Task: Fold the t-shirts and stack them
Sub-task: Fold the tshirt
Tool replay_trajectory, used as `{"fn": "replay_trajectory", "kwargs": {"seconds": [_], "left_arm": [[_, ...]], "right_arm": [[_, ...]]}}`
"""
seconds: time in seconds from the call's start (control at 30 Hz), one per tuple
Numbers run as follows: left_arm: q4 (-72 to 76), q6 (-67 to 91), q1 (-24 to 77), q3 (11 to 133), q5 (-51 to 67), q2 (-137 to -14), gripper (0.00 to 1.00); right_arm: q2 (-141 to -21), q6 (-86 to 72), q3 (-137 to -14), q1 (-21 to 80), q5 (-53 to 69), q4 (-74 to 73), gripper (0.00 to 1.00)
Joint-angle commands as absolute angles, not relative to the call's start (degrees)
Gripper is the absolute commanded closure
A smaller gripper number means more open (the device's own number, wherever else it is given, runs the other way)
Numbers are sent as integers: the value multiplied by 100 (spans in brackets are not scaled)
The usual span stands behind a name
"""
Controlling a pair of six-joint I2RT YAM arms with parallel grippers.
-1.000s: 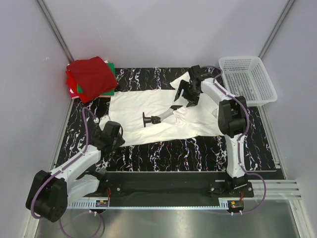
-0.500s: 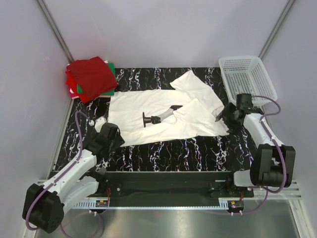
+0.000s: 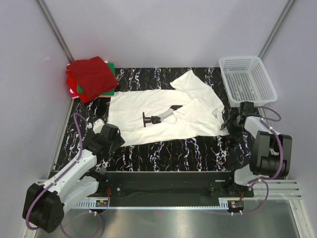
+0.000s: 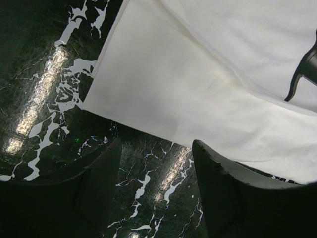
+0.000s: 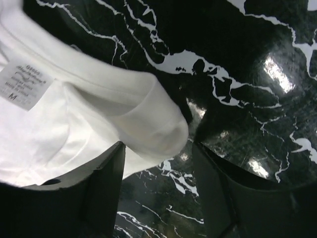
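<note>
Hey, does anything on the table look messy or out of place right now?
The white t-shirt lies crooked: its right side is bunched and flopped over itself, with an edge rolled up beside the right gripper. The folded stack at the back left is fanned, green edges poking out.

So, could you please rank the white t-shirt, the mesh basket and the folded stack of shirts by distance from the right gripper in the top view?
1. white t-shirt, its edge just left of the right gripper.
2. mesh basket, just behind the gripper, at the far right.
3. folded stack, in the far left corner.
</note>
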State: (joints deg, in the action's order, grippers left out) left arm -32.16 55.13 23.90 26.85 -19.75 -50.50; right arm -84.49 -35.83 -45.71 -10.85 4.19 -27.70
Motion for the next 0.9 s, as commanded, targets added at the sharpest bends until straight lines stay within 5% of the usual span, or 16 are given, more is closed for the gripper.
{"fn": "replay_trajectory", "kwargs": {"seconds": [0.0, 0.17, 0.53, 0.87], "left_arm": [[-3085, 5643, 2399, 2707, -2267, -5106, 34], [-3076, 5782, 2391, 2707, -2355, -5264, 31], [-3110, 5976, 2250, 2751, -2426, -5765, 32], [-3410, 6416, 2154, 2777, -2716, -5967, 32]], "right_arm": [[-8744, -3577, -4667, -1186, 475, -2312, 38], [-9096, -3647, -4808, -1362, 439, -2136, 48], [-9272, -3648, -4676, -1397, 694, -1916, 91], [-9185, -3621, -4606, -1397, 870, -1916, 100]]}}
